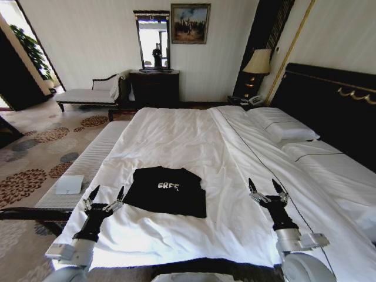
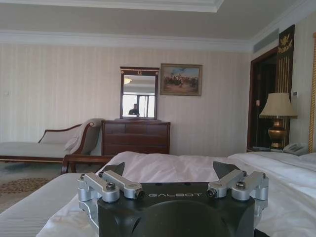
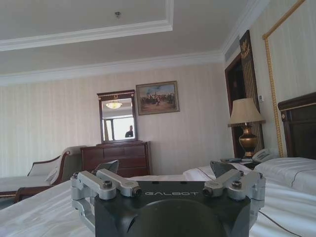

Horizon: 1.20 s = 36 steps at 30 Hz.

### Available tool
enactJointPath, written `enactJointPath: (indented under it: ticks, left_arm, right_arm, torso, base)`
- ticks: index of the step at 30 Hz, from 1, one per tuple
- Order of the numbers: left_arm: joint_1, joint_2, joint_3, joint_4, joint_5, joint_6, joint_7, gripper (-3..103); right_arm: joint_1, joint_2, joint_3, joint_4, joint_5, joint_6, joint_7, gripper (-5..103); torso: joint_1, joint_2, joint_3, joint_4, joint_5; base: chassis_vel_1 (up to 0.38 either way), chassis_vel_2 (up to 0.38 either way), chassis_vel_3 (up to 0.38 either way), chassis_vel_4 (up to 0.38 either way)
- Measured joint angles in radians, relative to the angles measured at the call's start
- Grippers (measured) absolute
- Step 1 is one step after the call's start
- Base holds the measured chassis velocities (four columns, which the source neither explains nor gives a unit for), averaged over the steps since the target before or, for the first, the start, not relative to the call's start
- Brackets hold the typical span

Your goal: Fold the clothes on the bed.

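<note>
Both grippers (image 1: 106, 195) (image 1: 267, 188) gape, flanking folded T-shirt (image 1: 168, 190) on bed (image 1: 176, 135)

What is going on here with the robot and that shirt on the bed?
A two-armed robot faces a bed made up in white. A black T-shirt with white lettering lies near the foot of it, already in a compact, roughly rectangular shape. Neither claw touches it: the left claw hovers open just beside the shirt at the bed's edge, and the right claw hovers open over bare sheet, well clear of the shirt.
</note>
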Motion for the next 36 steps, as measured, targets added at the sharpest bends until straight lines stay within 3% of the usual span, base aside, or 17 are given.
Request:
enactJointPath:
  ticks: [36]
  left_arm:
    - [-0.015,0.001,-0.010,0.025,-0.011,0.000,-0.012,100]
  right_arm:
    - [0.009,0.017,-0.024,-0.025,-0.022,0.031,0.003,100]
  torso:
    - [0.000,0.000,0.000,0.0001,0.0003]
  base:
    - [0.016,0.055,-0.014,-0.058]
